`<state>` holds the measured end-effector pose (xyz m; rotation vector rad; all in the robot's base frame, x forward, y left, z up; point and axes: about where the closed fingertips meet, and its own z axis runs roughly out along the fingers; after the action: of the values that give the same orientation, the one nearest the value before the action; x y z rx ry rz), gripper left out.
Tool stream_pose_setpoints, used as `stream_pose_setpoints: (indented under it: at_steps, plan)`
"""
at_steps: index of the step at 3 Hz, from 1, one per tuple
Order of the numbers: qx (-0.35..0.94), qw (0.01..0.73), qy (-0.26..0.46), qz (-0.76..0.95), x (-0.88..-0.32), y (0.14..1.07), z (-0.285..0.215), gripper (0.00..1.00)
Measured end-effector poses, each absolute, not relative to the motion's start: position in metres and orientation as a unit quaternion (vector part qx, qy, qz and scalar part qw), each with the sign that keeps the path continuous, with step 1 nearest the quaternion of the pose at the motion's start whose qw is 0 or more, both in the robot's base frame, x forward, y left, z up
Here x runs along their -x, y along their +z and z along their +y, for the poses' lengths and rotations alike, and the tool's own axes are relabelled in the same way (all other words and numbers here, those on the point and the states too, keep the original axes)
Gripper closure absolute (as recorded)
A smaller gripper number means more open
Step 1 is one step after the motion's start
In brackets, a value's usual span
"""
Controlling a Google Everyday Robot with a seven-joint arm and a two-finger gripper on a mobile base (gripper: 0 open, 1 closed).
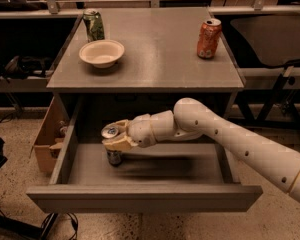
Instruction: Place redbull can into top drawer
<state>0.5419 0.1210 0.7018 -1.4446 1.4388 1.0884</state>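
The pincer (pixel 116 143) is clenched around the upper half of the redbull can (pixel 114 157), which stands upright inside the open top drawer (pixel 145 198), toward its left side. The can's silver top shows above the fingers and its lower body hangs below them. Whether its base touches the drawer floor cannot be told.

On the grey surface (pixel 160 59) above, a pale bowl (pixel 102 52) sits near the left front, a green can (pixel 93 25) stands just behind it, and an orange-red can (pixel 209 38) stands well apart at the right.

The white arm (pixel 230 139) reaches in from the lower right, stretched nearly level over the drawer, with its wrist pointing left.
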Motion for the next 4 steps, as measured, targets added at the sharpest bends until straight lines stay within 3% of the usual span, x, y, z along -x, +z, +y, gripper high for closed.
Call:
stream_pose_setpoints:
  at_steps: [1,4]
  plan:
    - [0.571,0.402,0.433,0.570,-0.5416,0.6998,0.1217,0.82]
    - [0.571,0.402,0.433,0.570,-0.5415,0.6998,0.1218,0.13]
